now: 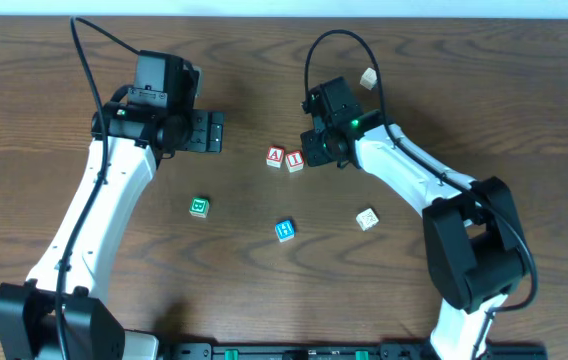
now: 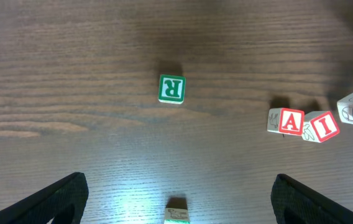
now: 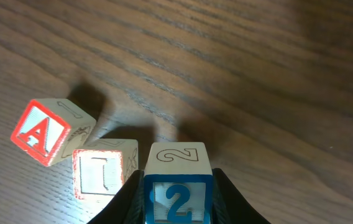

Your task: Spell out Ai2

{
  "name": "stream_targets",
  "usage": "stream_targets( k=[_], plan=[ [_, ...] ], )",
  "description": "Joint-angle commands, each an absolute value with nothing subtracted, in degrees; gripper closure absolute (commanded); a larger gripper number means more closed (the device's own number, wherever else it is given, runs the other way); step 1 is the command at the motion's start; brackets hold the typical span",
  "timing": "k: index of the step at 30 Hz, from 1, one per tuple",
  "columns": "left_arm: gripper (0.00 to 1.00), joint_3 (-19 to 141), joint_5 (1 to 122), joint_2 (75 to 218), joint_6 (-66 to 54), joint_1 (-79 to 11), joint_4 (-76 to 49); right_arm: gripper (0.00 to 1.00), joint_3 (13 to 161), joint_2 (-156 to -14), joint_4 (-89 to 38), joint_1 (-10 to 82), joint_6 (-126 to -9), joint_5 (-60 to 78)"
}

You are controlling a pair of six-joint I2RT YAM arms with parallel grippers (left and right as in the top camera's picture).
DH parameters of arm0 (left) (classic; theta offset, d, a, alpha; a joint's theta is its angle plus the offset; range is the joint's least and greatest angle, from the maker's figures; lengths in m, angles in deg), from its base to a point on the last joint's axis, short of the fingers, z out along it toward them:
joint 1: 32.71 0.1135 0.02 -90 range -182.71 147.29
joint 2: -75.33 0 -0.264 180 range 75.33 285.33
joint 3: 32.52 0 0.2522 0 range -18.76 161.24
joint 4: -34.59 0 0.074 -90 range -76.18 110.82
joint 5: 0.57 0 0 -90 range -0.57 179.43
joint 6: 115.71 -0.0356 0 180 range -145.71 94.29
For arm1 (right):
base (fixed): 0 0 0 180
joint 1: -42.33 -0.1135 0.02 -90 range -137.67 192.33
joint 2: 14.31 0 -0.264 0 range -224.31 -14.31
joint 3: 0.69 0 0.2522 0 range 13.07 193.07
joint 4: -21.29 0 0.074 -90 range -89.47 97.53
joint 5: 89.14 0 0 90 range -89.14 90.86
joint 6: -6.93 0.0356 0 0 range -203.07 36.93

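Right wrist view has the right pincer (image 3: 178, 198) pinching the 2 block (image 3: 176, 163) just beside the I block (image 3: 104, 171), on its side away from the A block (image 3: 40, 132), row reading A-I-2, while the left pincer (image 2: 176, 200) hangs spread, well apart

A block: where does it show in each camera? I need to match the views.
Overhead: A block near the picture's centre, slightly above the middle.
Left wrist: A block at the right side, about mid-height.
Right wrist: A block at the left, tilted.
Shared landmark: the I block, just right of it in every view.
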State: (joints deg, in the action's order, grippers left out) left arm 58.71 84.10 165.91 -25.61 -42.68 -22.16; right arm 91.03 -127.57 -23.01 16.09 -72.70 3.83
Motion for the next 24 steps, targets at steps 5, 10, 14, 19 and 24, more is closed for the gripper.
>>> stream_targets(
  k=[5, 10, 14, 19, 24],
  plan=[
    [0.05, 58.5, 85.7, 166.4, -24.2, -42.6, -22.0, 0.99, 92.3, -128.7, -22.9, 15.6, -69.8, 4.1],
    [0.04, 58.5, 85.3, 166.4, -24.2, -42.7, -22.5, 0.99, 92.3, -128.8, -23.4, 15.2, -68.7, 4.3],
    [0.05, 58.5, 85.3, 166.4, -24.0, -42.7, -22.7, 0.99, 92.3, -128.8, -23.8, 14.6, -68.0, 5.4],
    [0.05, 58.5, 85.3, 166.4, -24.0, -42.7, -23.1, 0.99, 92.3, -128.8, -23.8, 13.8, -67.8, 5.8],
    [0.05, 58.5, 85.3, 166.4, -24.0, -42.7, -24.0, 0.99, 92.3, -128.8, -23.8, 13.7, -67.2, 5.8]
  ],
)
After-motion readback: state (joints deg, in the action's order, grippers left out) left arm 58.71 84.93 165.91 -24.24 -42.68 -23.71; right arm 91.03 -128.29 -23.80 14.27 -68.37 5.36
